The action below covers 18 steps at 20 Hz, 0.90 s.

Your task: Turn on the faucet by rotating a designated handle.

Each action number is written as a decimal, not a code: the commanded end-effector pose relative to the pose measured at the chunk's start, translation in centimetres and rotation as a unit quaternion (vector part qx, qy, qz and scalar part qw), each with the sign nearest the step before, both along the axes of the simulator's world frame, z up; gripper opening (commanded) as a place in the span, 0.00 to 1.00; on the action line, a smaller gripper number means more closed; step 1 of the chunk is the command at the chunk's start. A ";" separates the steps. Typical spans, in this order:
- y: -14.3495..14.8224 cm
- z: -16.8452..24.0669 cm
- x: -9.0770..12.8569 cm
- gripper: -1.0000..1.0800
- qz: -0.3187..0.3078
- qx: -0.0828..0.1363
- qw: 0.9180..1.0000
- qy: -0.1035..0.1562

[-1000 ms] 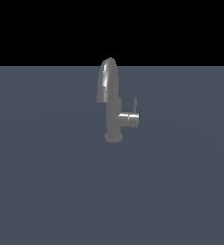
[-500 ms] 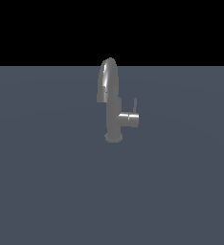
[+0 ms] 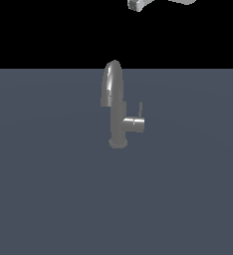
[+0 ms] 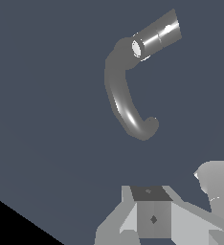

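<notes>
Faucet (image 3: 116,107): upright on the grey surface (image 3: 49,199), arched spout on top.
Handle (image 3: 140,109): thin pin, upright, at the stub's end, the exterior view's right.
Pincer (image 3: 138,4): high above the faucet, apparently clear of it; opening cannot be told.

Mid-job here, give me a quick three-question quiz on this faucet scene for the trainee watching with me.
1. True or false: the gripper is already touching the handle.
2. Multiple choice: in the exterior view, the stub carrying the handle branches off the faucet column toward
A. the view's left
B. the view's right
C. straight at the camera
3. Short answer: which way does the thin lever pin point from the stub's end?

Key
1. False. In the exterior view the gripper only peeks in at the top edge, well above the faucet and apart from it.
2. B.
3. Upward, roughly upright beside the column.
</notes>
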<state>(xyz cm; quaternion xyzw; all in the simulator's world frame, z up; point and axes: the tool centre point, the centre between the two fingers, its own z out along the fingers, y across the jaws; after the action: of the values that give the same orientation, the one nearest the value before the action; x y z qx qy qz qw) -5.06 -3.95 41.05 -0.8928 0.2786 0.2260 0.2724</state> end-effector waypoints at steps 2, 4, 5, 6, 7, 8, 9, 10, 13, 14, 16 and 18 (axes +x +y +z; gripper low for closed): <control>-0.8 -1.6 1.8 0.00 -0.033 0.034 0.999 0.027; -1.3 -2.6 2.8 0.00 -0.052 0.053 0.996 0.043; -1.5 -3.1 3.2 0.00 -0.062 0.063 0.995 0.051; -1.8 -3.6 3.7 0.00 -0.072 0.074 0.993 0.059; -2.0 -4.2 4.2 0.00 -0.082 0.084 0.991 0.067; -2.2 -4.8 4.6 0.00 -0.092 0.094 0.988 0.076; -2.5 -5.4 5.1 0.00 -0.103 0.105 0.986 0.084; -2.7 -6.0 5.5 0.00 -0.113 0.116 0.982 0.093; -3.4 -8.1 6.7 0.00 -0.146 0.149 0.971 0.119; -3.7 -8.8 7.1 0.00 -0.156 0.160 0.966 0.128; -4.1 -10.2 7.8 0.00 -0.178 0.182 0.956 0.146; -4.5 -11.8 8.5 0.00 -0.200 0.204 0.944 0.164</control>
<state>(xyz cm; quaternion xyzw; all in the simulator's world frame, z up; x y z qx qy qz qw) 2.91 -8.15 30.42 -0.7151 0.4282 0.3517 0.4262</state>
